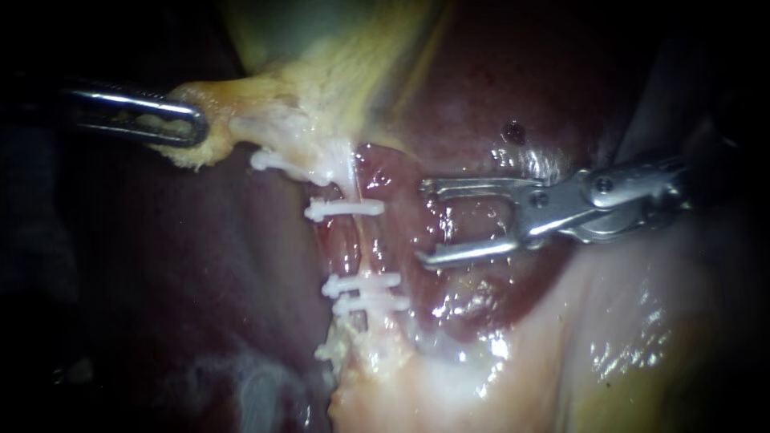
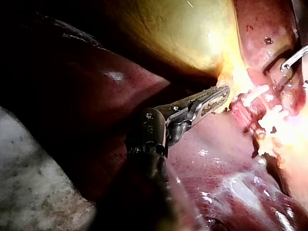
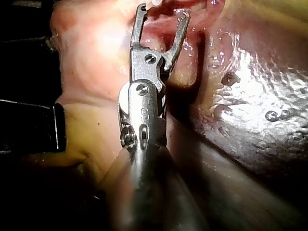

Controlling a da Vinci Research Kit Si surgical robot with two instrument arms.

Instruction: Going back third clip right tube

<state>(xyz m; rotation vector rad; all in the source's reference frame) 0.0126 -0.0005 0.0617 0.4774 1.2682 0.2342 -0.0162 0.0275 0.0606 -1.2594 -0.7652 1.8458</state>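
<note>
The jaws of the right instrument (image 1: 423,222) are spread wide and grip nothing; red liver (image 1: 481,104) is seen through the gap between them. The tube (image 1: 361,244) lies just ahead of the jaw tips and is not touched by them. A single clip (image 1: 345,210) is set across it ahead of one tip, and a close pair of clips (image 1: 361,283) ahead of the other. Beyond the tube, the left instrument (image 1: 192,128) is closed on pale yellow tissue (image 1: 265,112) at the edge of the gallbladder (image 1: 337,48).
</note>
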